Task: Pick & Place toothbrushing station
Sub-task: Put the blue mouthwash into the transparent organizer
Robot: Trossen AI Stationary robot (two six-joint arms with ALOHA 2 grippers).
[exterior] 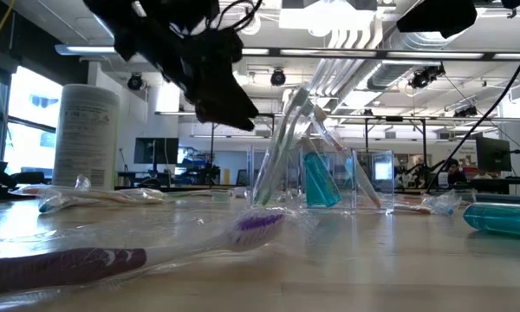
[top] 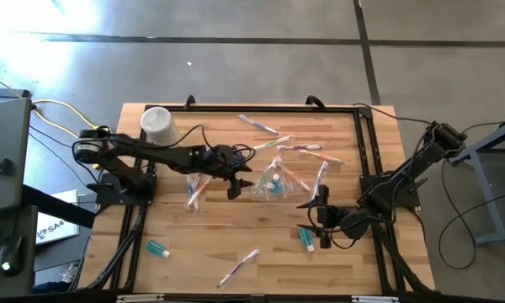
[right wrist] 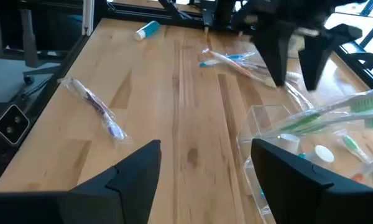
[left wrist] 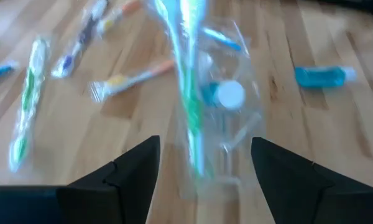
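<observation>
Two pincers are out over the counter (top: 261, 244). The left pincer (top: 237, 178) hangs w/ fingers apart just left of the toothbrushing station (top: 272, 186), which sits near the counter's middle. That clear boxy holder already carries a green-bristled toothbrush (left wrist: 189, 93) leaning out the top, two teal tubes (exterior: 319, 180) standing inside, plus a couple more brushes. In the left wrist view the holder lies straight ahead, framed btwn the two dark fingers (left wrist: 133, 168).

The right pincer (top: 322, 220) waits nearer the front right, fingers also apart, empty, beside a small teal tube (top: 307, 241) lying on the wood.

Step in hand, as I judge it: moving away from the station, toward the teal tube at the front left. To do it well:
- come in level and centred so both fingers straddle the tube's body;
- grip low-ish, since the tube lies flat on the wood;
- close slowly – too much squeeze may flex or pop it out;
- lift straight up, keep it steady.

Loose wrapped toothbrushes (top: 195, 192) lie just left of the approach; avoid dragging them along. White tub (top: 159, 125) at far left is well apart, no issue.
</observation>
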